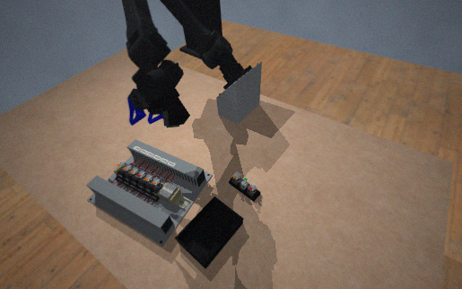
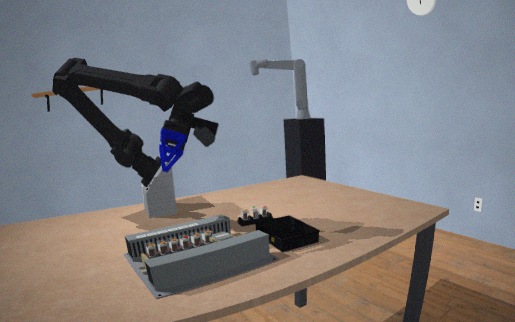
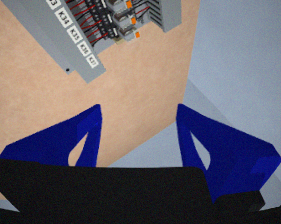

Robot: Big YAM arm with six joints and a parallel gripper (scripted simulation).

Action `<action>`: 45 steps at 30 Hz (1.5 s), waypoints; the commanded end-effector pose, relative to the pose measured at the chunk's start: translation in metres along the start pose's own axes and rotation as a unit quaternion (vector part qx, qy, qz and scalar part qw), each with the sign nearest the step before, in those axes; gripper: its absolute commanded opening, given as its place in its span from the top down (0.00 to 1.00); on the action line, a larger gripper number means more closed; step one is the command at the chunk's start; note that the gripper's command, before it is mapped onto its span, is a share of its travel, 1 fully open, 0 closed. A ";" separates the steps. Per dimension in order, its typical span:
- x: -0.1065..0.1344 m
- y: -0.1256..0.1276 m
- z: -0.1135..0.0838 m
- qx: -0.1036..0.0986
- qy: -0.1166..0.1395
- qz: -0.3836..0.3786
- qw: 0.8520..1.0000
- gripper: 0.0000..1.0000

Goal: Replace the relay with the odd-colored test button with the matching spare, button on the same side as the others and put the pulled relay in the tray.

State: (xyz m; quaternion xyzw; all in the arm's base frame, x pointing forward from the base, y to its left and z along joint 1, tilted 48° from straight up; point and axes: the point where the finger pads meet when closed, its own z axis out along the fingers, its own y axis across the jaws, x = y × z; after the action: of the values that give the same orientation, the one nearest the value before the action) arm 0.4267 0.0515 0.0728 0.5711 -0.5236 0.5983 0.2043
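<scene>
While the gripper (image 2: 172, 162) hung high in the upper left of the exterior view, its blue fingers part-way apart with nothing between them, the row of relays (image 1: 139, 176) sat plugged into the grey panel (image 1: 117, 203) at the lower left of the top view, the spares (image 1: 244, 185) stood right of centre, just beside the black tray (image 1: 188, 240). Which button differed could not be told at this size. The odd relay was judged small, light, rigid and smooth-sided, held only by spring contacts, so a grip across its two free flanks and a straight upward pull were judged best
</scene>
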 end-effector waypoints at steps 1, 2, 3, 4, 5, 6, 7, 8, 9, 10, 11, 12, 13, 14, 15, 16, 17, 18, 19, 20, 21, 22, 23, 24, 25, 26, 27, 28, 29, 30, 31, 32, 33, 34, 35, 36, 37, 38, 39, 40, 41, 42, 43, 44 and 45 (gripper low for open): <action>0.002 -0.015 -0.006 0.007 -0.004 0.020 1.000 0.41; 0.002 -0.015 -0.006 0.007 -0.004 0.020 1.000 0.41; 0.002 -0.015 -0.006 0.007 -0.004 0.020 1.000 0.41; 0.002 -0.015 -0.006 0.007 -0.004 0.020 1.000 0.41; 0.002 -0.015 -0.006 0.007 -0.004 0.020 1.000 0.41; 0.002 -0.015 -0.006 0.007 -0.004 0.020 1.000 0.41; 0.002 -0.015 -0.006 0.007 -0.004 0.020 1.000 0.41; 0.002 -0.015 -0.006 0.007 -0.004 0.020 1.000 0.41; 0.002 -0.015 -0.006 0.007 -0.004 0.020 1.000 0.41; 0.002 -0.015 -0.006 0.007 -0.004 0.020 1.000 0.41; 0.002 -0.015 -0.006 0.007 -0.004 0.020 1.000 0.41; 0.002 -0.015 -0.006 0.007 -0.004 0.020 1.000 0.41; 0.002 -0.015 -0.006 0.007 -0.004 0.020 1.000 0.41; 0.002 -0.015 -0.006 0.007 -0.004 0.020 1.000 0.41; 0.002 -0.015 -0.006 0.007 -0.004 0.020 1.000 0.41; 0.002 -0.015 -0.006 0.007 -0.004 0.020 1.000 0.41; 0.002 -0.015 -0.006 0.007 -0.004 0.020 1.000 0.41; 0.002 -0.015 -0.006 0.007 -0.004 0.020 1.000 0.41; 0.002 -0.015 -0.006 0.007 -0.004 0.020 1.000 0.41; 0.002 -0.015 -0.006 0.007 -0.004 0.020 1.000 0.41; 0.002 -0.015 -0.006 0.007 -0.004 0.020 1.000 0.41; 0.002 -0.015 -0.006 0.007 -0.004 0.020 1.000 0.41; 0.002 -0.015 -0.006 0.007 -0.004 0.020 1.000 0.41; 0.002 -0.015 -0.006 0.007 -0.004 0.020 1.000 0.41; 0.002 -0.015 -0.006 0.007 -0.004 0.020 1.000 0.41; 0.002 -0.015 -0.006 0.007 -0.004 0.020 1.000 0.41; 0.002 -0.015 -0.006 0.007 -0.004 0.020 1.000 0.41; 0.002 -0.015 -0.006 0.007 -0.004 0.020 1.000 0.41; 0.002 -0.015 -0.006 0.007 -0.004 0.020 1.000 0.41; 0.002 -0.015 -0.006 0.007 -0.004 0.020 1.000 0.41; 0.002 -0.015 -0.006 0.007 -0.004 0.020 1.000 0.41; 0.002 -0.015 -0.006 0.007 -0.004 0.020 1.000 0.41; 0.002 -0.015 -0.006 0.007 -0.004 0.020 1.000 0.41; 0.002 -0.015 -0.006 0.007 -0.004 0.020 1.000 0.41; 0.002 -0.015 -0.006 0.007 -0.004 0.020 1.000 0.41; 0.002 -0.015 -0.005 0.007 -0.004 0.020 1.000 0.41; 0.002 -0.016 -0.005 0.007 -0.004 0.020 1.000 0.41; 0.002 -0.016 -0.005 0.006 -0.004 0.020 1.000 0.41; 0.001 -0.017 -0.004 0.004 -0.005 0.019 1.000 0.41; 0.000 -0.018 -0.003 0.002 -0.006 0.017 1.000 0.41; -0.001 -0.018 -0.001 -0.001 -0.007 0.014 1.000 0.41; -0.002 -0.019 0.000 -0.005 -0.008 0.012 1.000 0.41; -0.003 -0.020 0.002 -0.009 -0.011 0.008 1.000 0.41; -0.005 -0.020 0.004 -0.014 -0.014 0.005 1.000 0.41; -0.007 -0.021 0.007 -0.019 -0.017 0.000 1.000 0.41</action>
State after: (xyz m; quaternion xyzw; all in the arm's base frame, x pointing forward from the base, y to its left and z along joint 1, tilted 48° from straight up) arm 0.4267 0.0510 0.0668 0.5805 -0.5290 0.5834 0.2070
